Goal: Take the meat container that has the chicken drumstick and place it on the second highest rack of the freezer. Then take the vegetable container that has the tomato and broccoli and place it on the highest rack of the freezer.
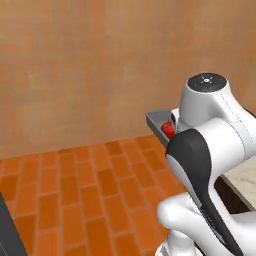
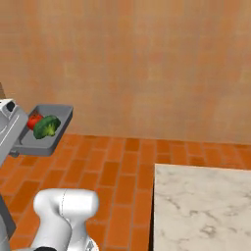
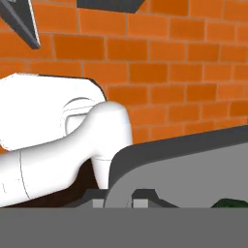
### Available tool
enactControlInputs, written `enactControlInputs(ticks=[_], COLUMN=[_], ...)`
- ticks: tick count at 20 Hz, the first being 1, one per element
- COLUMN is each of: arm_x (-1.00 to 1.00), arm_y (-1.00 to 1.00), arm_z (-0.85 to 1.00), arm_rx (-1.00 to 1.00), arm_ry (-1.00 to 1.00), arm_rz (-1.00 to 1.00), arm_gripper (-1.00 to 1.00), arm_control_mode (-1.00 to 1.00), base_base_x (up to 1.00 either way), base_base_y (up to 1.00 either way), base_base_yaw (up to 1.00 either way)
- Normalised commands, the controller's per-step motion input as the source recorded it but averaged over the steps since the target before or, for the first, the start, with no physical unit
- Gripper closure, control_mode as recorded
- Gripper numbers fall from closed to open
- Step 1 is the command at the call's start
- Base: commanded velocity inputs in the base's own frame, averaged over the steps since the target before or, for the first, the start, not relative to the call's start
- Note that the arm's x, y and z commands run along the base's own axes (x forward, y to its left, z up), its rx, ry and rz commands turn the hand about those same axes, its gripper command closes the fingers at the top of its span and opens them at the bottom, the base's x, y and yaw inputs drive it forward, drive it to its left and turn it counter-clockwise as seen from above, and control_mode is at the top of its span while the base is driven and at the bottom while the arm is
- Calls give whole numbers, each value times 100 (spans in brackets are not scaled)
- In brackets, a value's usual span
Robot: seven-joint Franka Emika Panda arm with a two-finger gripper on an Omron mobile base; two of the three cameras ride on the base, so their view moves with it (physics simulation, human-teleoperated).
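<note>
Nearest to you, the white arm rises at the lower right of the left base view and hides most of what it carries. In the hand view the gripper point(image 3: 121, 199) sits at the very bottom; its finger tips are mostly cut off by the edge, but they are pinched on the near rim of the grey vegetable container point(image 3: 184, 164). A sliver of dark green at the lower right of that view is the broccoli point(image 3: 231, 203), too cropped to make out more.

From the right base view you see the container point(image 2: 59, 132) held up in the air above the brick floor point(image 2: 117, 176), its near end hidden behind the arm at the left edge. The broccoli point(image 2: 47, 126) lies inside, touching the tomato point(image 2: 33, 120), which is half covered by it.

In the left base view just a corner of the container point(image 1: 156, 120) and a bit of the tomato point(image 1: 167, 130) peek out beside the arm.

A marble countertop point(image 2: 201, 206) sits at the lower right, cut off by the frame. Beyond, a plain tan wall point(image 2: 147, 63).
</note>
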Motion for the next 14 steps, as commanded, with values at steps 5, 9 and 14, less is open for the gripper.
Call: enactControlInputs(ticks=[5, 9, 14], arm_x=[0, 0, 0], arm_y=[0, 0, 0], arm_z=[0, 0, 0], arm_rx=[0, 0, 0], arm_ry=[0, 0, 0], arm_rz=[0, 0, 0], arm_gripper=[100, 100, 100], arm_control_mode=[100, 100, 100], base_base_x=[99, 79, 52], base_base_y=[-7, -16, -18], base_base_yaw=[62, 63, 64])
